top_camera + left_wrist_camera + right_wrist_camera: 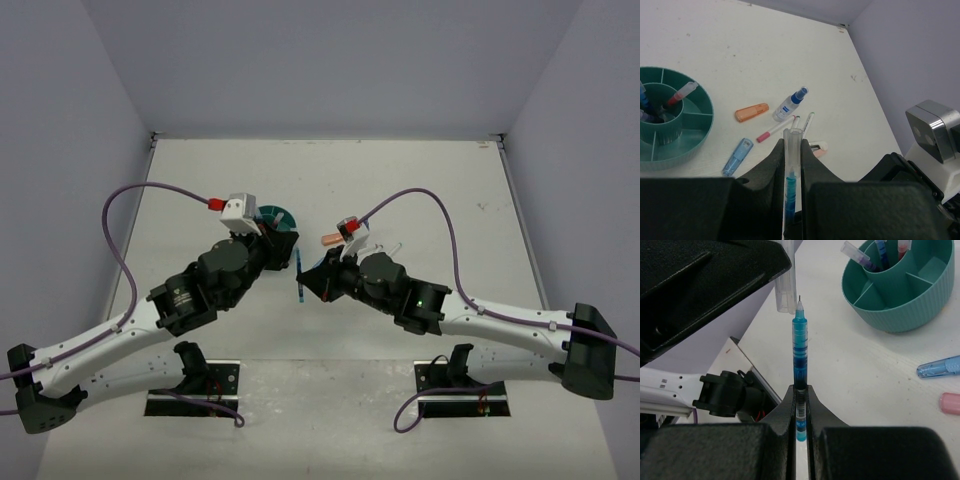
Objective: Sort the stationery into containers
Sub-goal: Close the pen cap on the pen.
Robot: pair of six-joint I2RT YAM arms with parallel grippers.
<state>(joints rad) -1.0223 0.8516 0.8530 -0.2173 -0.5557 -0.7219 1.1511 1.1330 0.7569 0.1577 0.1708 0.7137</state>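
Note:
My left gripper (792, 145) is shut on a clear pen cap (792, 137), and it also shows in the top view (291, 247). My right gripper (800, 390) is shut on a blue pen (800, 352) and holds it above the table; the pen also shows in the top view (300, 272). The pen's tip sits right beside the cap's (786, 290) open end. The teal organizer (699, 131) holds several pens in its central cup. It also shows in the right wrist view (900, 315) and, partly hidden by my left arm, in the top view (281, 217).
On the table right of the organizer lie an orange marker (751, 112), a blue-capped clear bottle (790, 103), a pink-capped white pen (774, 129), two whitish pens (808, 122), a light-blue marker (738, 156) and a pink marker (818, 147).

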